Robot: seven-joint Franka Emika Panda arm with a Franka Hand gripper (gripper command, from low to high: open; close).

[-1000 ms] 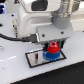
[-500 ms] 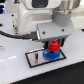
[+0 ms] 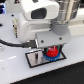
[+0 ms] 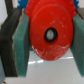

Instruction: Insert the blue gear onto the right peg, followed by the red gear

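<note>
The white arm fills most of the exterior view, bent low over the black-framed grey plate on the pale table. Its gripper hangs directly above the plate's end toward the exterior view's right, where the blue gear already lies flat, a rim of blue showing under the red.

The jaws are clamped on the red gear; in the wrist view the teal pads press its rim from both sides and its centre hole faces the camera. The gear's axis looks vertical, so the coming move seems a straight descent onto the blue gear. The right peg is hidden beneath the gears; whether hole and pin line up, I cannot tell.

Against half a second ago, the gripper sits slightly lower, the red gear nearer the blue.
</note>
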